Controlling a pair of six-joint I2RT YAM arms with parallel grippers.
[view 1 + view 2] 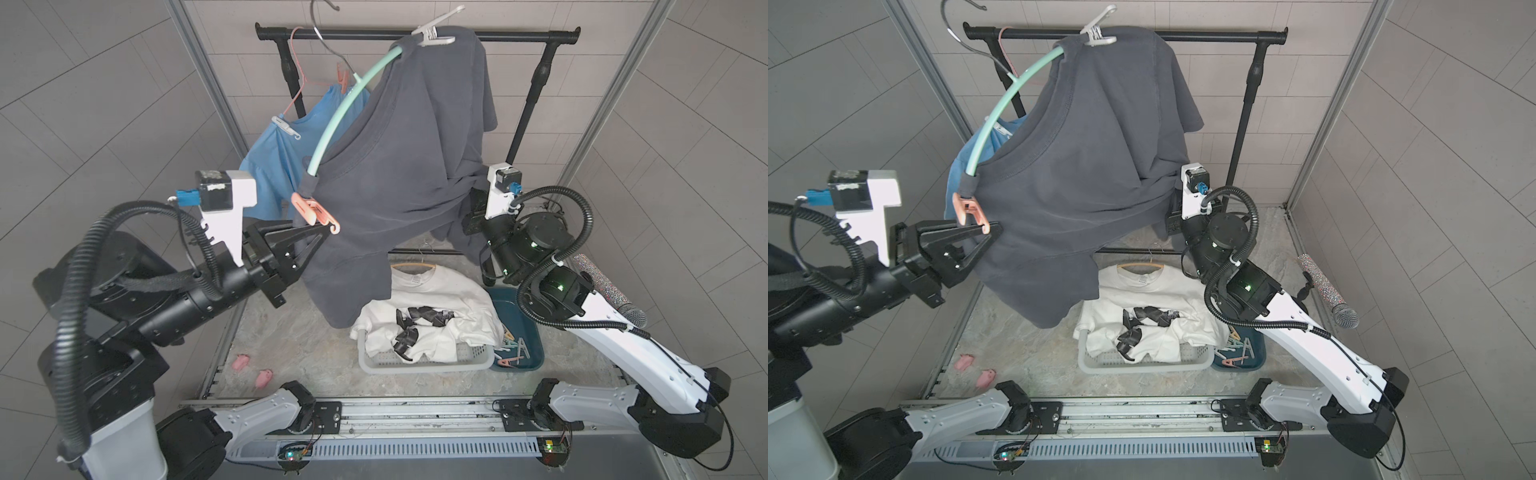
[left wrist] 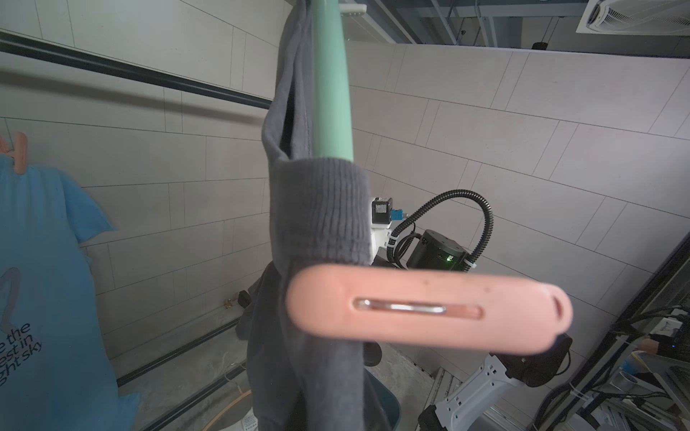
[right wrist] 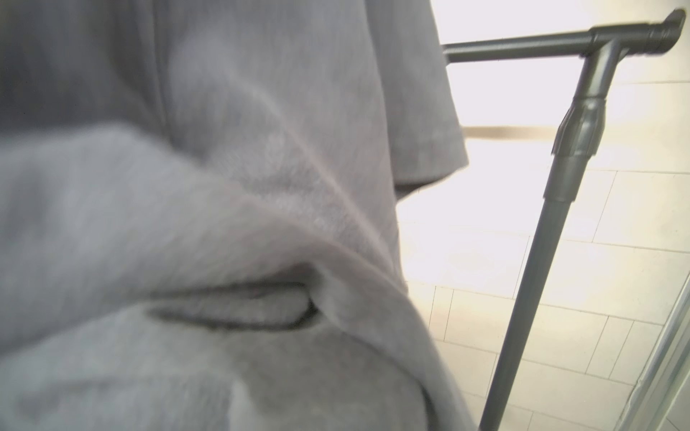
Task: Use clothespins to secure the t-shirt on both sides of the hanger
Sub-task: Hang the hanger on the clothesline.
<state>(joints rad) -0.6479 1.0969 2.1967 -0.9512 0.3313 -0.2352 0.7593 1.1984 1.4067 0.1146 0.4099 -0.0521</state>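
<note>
In front of the black rack [image 1: 519, 35], above the table [image 1: 291, 340]: a dark grey t-shirt [image 1: 407, 145] is draped over a mint-green hanger [image 1: 345, 112]. The hanger tilts, its far end up by the rack's bar and its near end low, toward the left arm.

Behind it a blue shirt [image 1: 270, 174] hangs on the rack. Below, a white basket [image 1: 415, 365] holds a crumpled white shirt [image 1: 436, 299]. A dark blue tray [image 1: 534, 332] sits just beside the basket.

Left tool [image 1: 322, 232] — nearly closed, pinching the tail of a coral clothespin [image 1: 316, 212]. The peg's nose sits at the hanger's near end, on the ribbed collar wrapped round it.

Right tool [image 1: 471, 218] — closed, tips buried in cloth. The t-shirt's folds pull tight toward it, so it has hold of the fabric near the far sleeve.

A white clothespin [image 1: 434, 35] is clipped on the t-shirt at the hanger's far, high end.

Spare clothespins [image 1: 513, 353] lie heaped in the tray, pastel colours, well apart from both tools.
</note>
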